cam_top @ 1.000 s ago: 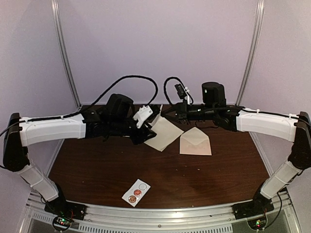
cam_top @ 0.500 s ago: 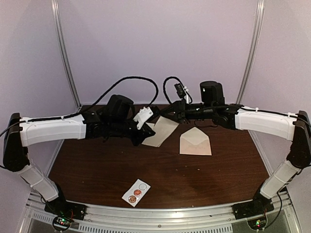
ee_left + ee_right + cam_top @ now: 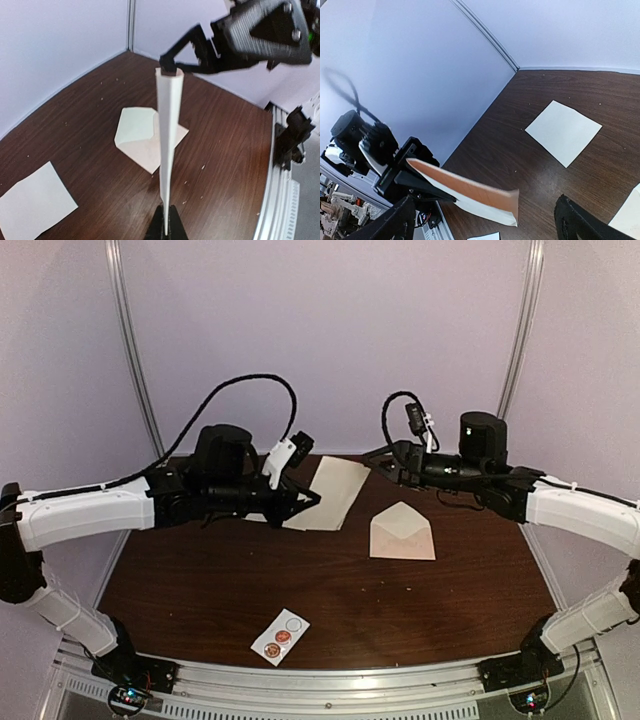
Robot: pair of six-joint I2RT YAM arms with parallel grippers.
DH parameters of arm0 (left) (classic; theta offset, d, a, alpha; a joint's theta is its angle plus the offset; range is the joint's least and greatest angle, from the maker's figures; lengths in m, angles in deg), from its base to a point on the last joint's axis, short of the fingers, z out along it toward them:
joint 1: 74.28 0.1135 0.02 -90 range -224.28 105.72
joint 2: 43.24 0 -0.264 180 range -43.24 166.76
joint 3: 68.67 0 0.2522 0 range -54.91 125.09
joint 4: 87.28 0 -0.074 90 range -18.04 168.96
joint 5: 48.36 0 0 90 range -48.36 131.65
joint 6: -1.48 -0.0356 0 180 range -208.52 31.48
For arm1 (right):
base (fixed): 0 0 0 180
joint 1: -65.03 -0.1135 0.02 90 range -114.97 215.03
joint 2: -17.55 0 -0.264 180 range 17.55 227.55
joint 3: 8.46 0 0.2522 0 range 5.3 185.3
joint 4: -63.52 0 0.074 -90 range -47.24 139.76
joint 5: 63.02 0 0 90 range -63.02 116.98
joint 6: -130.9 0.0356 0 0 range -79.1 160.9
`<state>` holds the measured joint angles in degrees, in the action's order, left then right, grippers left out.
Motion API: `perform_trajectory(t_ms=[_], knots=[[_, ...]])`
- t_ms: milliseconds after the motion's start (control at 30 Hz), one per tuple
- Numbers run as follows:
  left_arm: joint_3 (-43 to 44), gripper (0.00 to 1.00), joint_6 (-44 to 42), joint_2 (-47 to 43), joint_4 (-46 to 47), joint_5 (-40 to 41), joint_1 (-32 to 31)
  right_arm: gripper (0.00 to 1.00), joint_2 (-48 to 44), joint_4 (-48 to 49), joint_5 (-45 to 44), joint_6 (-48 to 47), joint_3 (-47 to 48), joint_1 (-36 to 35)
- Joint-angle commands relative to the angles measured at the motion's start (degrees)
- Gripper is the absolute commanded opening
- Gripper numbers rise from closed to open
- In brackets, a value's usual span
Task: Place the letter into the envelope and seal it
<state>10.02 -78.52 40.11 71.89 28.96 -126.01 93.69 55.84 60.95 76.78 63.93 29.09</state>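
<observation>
The envelope (image 3: 402, 535) lies flat on the table (image 3: 200, 590), just toward 2 o'clock of its centre in the overhead view. Its flap (image 3: 402, 512) is open and points to 12 o'clock, and nothing is inside it that I can see.

The letter (image 3: 330, 490) is off the table at about 10 o'clock from the envelope. My left gripper (image 3: 308, 500) is clamped tight on its near edge, so the sheet stands out edge-on from the fingertips in the left wrist view. My right gripper (image 3: 388, 462) hangs at 12 o'clock of the envelope with its fingers spread wide and nothing between them. 1 fingertip sits close by the letter's far end, and I cannot tell whether it touches.

1 spare cream sheet (image 3: 563, 131) lies flat near the far-left corner. The sticker strip (image 3: 280, 636) rests at 7 o'clock by the near edge, untouched.

As I read it, only the pick-up is done. 3 steps are left: sliding the letter in, folding the flap, and sealing it. With 1 arm on the paper, I judge the free gripper will have to steady the envelope.
</observation>
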Motion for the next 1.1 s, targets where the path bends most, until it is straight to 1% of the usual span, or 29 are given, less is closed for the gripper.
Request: perform_trajectory(t_ms=[0, 100, 267, 400, 500, 533, 667, 700, 733, 767, 800, 867, 933, 1067], knots=[[-2.38, 0.00, 14.23, -4.21, 14.26, -3.47, 0.22, 0.98, -3.07, 13.19, 3.67, 0.70, -5.96, -0.98], [-4.28, 0.00, 17.79, -5.58, 20.28, -6.32, 0.23, 0.99, -3.80, 15.84, 4.46, 0.18, -7.67, -2.88], [-7.33, 0.00, 19.94, -8.07, 27.14, -11.28, 0.22, 0.98, -3.18, 18.74, 5.51, 0.33, -8.16, -4.79], [-8.04, 0.00, 21.55, -8.64, 27.93, -15.15, 0.22, 0.83, -2.11, 25.43, 9.92, 2.95, -8.05, -6.53], [-10.38, 0.00, 23.82, -9.60, 31.14, -16.07, 0.25, 0.67, -2.17, 27.46, 11.18, 3.38, -7.56, -7.64], [-10.98, 0.00, 24.32, -9.86, 32.10, -16.37, 0.22, 0.59, -2.27, 27.34, 11.12, 3.36, -7.38, -7.72], [-10.79, 0.00, 24.91, -9.70, 32.79, -18.22, 0.23, 0.18, -2.28, 27.48, 11.60, 3.90, -6.88, -7.75], [-10.16, 0.04, 24.76, -9.73, 32.14, -18.17, 0.22, 0.07, -2.31, 27.31, 11.55, 3.96, -6.74, -7.82], [-9.78, 0.18, 24.43, -9.97, 31.06, -17.51, 0.22, 0.00, -2.31, 26.92, 11.47, 3.95, -6.57, -7.88], [-9.47, 0.28, 24.07, -10.39, 30.01, -16.63, 0.31, 0.00, -2.35, 26.05, 11.17, 3.62, -6.41, -7.87], [-9.28, 0.33, 23.65, -10.93, 29.01, -15.79, 0.42, 0.00, -2.39, 24.85, 10.71, 3.02, -6.21, -7.91], [-9.12, 0.39, 23.37, -12.07, 27.55, -14.79, 1.34, 0.00, -2.63, 21.96, 9.79, 1.33, -5.90, -7.91], [-9.03, 0.41, 23.91, -13.21, 26.77, -14.50, 2.58, 0.00, -2.66, 19.01, 9.51, -0.15, -5.58, -7.87], [-9.11, 0.42, 25.39, -14.15, 26.40, -15.60, 4.99, 0.00, -2.40, 16.04, 12.07, -1.62, -4.67, -7.91]])
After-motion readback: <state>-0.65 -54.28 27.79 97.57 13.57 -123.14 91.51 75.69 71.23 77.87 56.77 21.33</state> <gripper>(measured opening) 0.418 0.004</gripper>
